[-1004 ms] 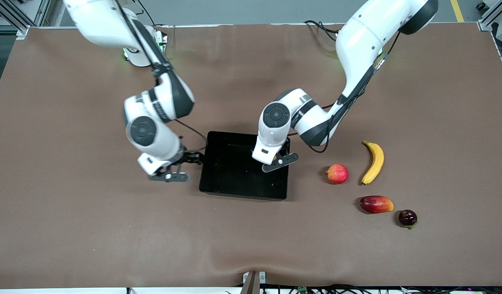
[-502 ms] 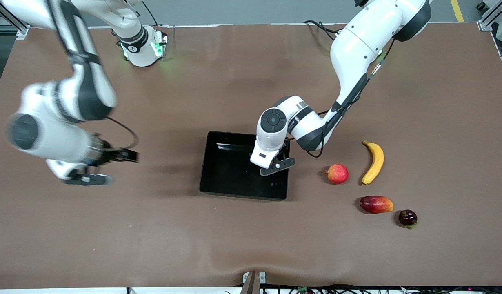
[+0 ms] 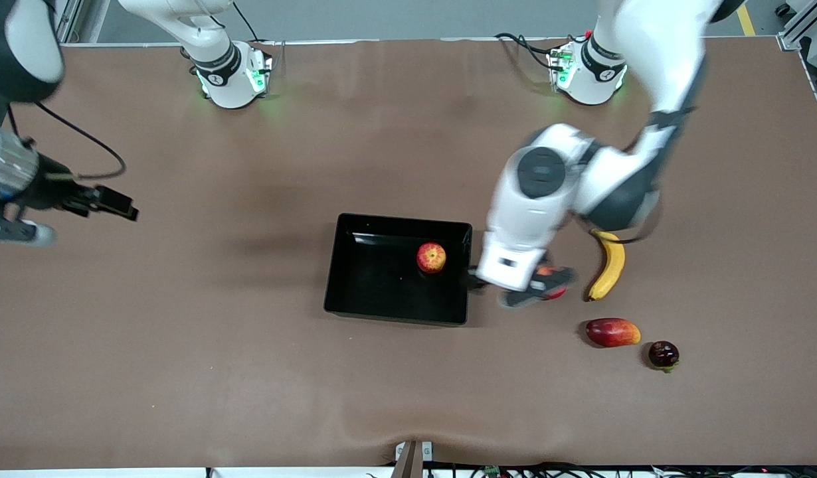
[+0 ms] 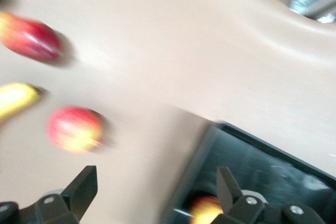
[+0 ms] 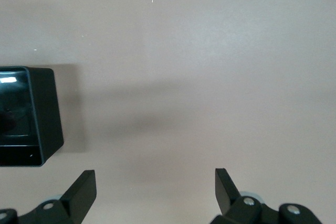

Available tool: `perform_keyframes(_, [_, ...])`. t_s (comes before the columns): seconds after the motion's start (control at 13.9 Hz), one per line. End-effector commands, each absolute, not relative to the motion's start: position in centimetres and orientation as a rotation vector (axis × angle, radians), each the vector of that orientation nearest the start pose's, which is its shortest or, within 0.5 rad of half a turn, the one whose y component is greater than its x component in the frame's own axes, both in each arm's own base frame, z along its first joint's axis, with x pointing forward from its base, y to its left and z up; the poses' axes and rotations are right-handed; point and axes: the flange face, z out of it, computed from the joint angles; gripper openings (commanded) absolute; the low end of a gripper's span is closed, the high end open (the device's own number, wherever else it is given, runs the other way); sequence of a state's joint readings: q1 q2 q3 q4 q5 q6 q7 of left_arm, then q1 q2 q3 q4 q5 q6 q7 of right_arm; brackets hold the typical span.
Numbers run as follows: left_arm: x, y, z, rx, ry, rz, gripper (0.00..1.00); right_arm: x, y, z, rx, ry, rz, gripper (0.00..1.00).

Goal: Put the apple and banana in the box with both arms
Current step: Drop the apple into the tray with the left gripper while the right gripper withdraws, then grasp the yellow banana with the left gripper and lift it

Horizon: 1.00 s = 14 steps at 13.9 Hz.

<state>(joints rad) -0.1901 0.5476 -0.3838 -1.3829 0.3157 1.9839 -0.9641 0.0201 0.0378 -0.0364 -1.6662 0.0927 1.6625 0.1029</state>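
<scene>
Both pincers wide open, empty: left pincer (image 4: 155,190), right pincer (image 5: 155,187)

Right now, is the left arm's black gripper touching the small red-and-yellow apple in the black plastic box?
Apart. Front view: the apple lies inside the box; the open left gripper is outside its wall.

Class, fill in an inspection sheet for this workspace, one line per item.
Surface: brown table cover, faintly rippled.
Job's things: apple in the box; banana on the table, outside it.
Clutter: paler apple, oblong red fruit, small dark fruit.
Hands: left hand open, over the paler apple; right hand open, over the table cover at the right arm's end.
Cables: black cable at the right arm's wrist.
Surroundings: metal framing at a table corner.
</scene>
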Motion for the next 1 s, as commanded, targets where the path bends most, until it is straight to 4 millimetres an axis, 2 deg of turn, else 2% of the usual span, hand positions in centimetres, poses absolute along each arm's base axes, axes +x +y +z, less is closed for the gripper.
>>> perform_keyframes(0.0, [63.9,-25.6,40.2,-3.056,-0.313,-0.108,1.00,54.9,0.2,58.7,-3.051,0.197,0.070,1.00])
perform_keyframes(0.22, [62.8,-18.5,37.2,-3.018,-0.110,-0.011,1.00,53.7,-0.1,60.3,-3.056,0.200,0.127,1.00])
perform_keyframes(0.29, [62.2,-16.6,35.8,-3.013,-0.027,0.024,1.00,53.2,-0.1,61.2,-3.059,0.203,0.121,1.00])
perform_keyframes(0.36, [62.0,-13.5,33.9,-3.011,0.005,0.070,1.00,53.1,-0.1,61.6,-3.065,0.205,0.116,1.00])
perform_keyframes(0.43, [61.3,-11.9,31.8,-3.011,0.059,0.110,1.00,52.7,-0.1,61.9,-3.065,0.204,0.126,1.00])
perform_keyframes(0.57, [60.2,-8.8,27.8,-3.036,0.178,0.108,1.00,52.5,-0.1,62.1,-3.064,0.203,0.123,1.00])
perform_keyframes(0.72, [59.3,-6.9,24.0,-3.062,0.269,0.128,1.00,52.7,-0.1,62.6,-3.066,0.203,0.105,1.00])
perform_keyframes(0.86, [59.1,-5.6,22.6,-3.061,0.355,0.165,0.99,52.9,-0.1,63.5,-3.067,0.200,0.074,1.00])
perform_keyframes(0.93, [58.9,-5.1,21.3,-3.069,0.357,0.193,0.94,52.9,0.0,63.5,-3.066,0.190,0.076,1.00])
